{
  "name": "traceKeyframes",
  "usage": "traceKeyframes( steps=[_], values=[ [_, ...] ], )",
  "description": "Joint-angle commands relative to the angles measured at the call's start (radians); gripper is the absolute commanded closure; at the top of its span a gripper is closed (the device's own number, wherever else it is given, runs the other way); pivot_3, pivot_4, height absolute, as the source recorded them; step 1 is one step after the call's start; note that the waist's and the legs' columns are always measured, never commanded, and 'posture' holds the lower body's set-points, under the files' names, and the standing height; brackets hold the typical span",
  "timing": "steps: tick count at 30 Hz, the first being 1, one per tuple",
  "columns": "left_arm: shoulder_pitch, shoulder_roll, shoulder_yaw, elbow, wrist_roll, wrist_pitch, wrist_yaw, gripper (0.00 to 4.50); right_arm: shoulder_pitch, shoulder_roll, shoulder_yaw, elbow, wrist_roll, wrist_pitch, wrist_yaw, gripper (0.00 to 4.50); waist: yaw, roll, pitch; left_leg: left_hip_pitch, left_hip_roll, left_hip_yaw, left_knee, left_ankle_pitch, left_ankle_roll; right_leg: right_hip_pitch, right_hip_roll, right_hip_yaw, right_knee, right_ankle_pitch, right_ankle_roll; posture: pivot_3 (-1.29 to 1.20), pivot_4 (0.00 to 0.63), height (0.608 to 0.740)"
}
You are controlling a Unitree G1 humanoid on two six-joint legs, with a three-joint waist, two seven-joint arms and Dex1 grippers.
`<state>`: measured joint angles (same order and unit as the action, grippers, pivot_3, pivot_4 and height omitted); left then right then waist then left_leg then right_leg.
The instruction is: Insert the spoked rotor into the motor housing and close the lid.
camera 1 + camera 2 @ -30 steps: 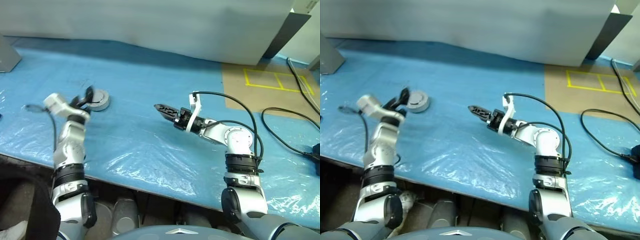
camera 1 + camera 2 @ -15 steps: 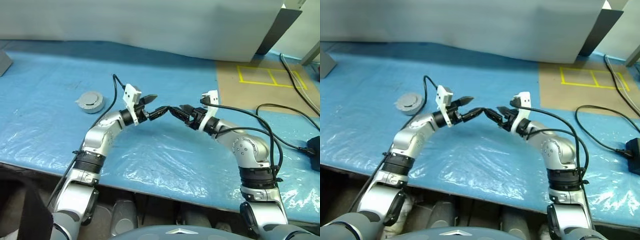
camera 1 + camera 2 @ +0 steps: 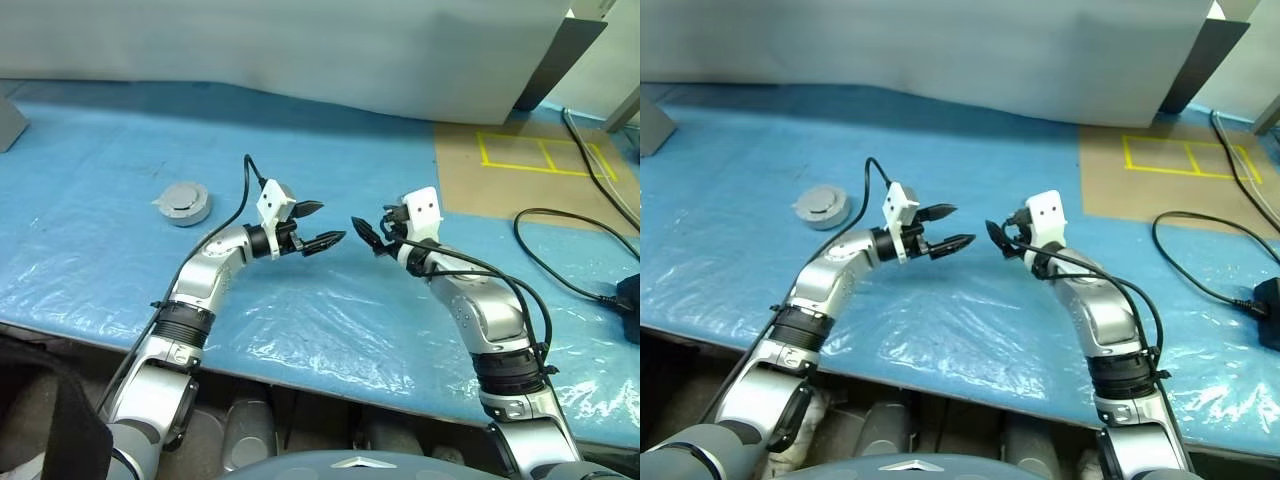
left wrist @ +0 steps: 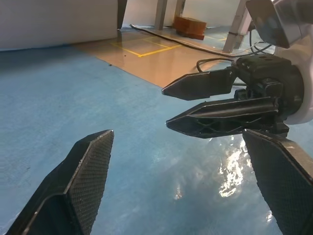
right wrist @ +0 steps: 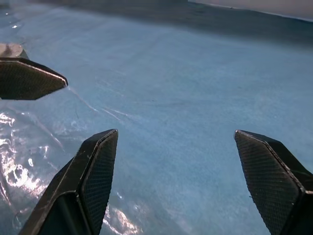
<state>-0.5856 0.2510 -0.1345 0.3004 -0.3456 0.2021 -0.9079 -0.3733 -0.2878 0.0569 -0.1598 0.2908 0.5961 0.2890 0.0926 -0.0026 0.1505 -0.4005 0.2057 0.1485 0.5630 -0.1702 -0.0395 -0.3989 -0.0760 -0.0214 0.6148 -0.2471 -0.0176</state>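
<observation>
The motor housing [image 3: 182, 204], a short round silver-grey cylinder, stands at the table's far left, and the flat grey lid [image 3: 821, 200] lies on top of it. The spoked rotor is hidden. My left gripper [image 3: 330, 222] hovers over the middle of the table, well to the right of the housing. It is open, holds nothing and points level toward the right gripper. My right gripper [image 3: 366, 228] faces it tip to tip across a small gap, also open and holding nothing. In the left wrist view the right gripper's fingers [image 4: 210, 83] show between my own pads [image 4: 88, 171].
Crinkled blue plastic sheet [image 3: 330, 320] covers the table, whose front edge runs just under my arms. A brown board with yellow tape lines [image 3: 520, 165] lies at the back right, black cables [image 3: 560, 250] at the right, and a white panel [image 3: 300, 50] behind.
My left arm swung right from beside the housing to mid-table. The right gripper rolled over. The fingertips met half a second ago and now stand slightly apart. The camera also shifted.
</observation>
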Motion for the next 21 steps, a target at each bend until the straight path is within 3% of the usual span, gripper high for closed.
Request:
traceKeyframes(
  steps=[1,21],
  values=[
    [-0.003,0.000,0.028,-0.018,0.015,-0.029,0.025,0.04,-0.022,0.000,0.004,-0.001,-0.026,-0.032,0.013,0.53,0.002,0.000,0.000,0.000,0.000,0.000,0.000,0.000,0.000,0.000,0.000,0.000,0.000,0.000,0.000,0.00,0.150,0.740],
    [0.049,0.013,0.049,-0.098,0.020,-0.012,0.090,0.04,-0.063,0.039,0.036,0.073,-0.082,-0.057,0.080,0.53,0.000,0.000,0.000,0.000,0.000,0.000,0.001,0.000,0.000,0.000,0.000,0.000,0.002,0.000,0.000,0.00,0.150,0.740]
  ],
)
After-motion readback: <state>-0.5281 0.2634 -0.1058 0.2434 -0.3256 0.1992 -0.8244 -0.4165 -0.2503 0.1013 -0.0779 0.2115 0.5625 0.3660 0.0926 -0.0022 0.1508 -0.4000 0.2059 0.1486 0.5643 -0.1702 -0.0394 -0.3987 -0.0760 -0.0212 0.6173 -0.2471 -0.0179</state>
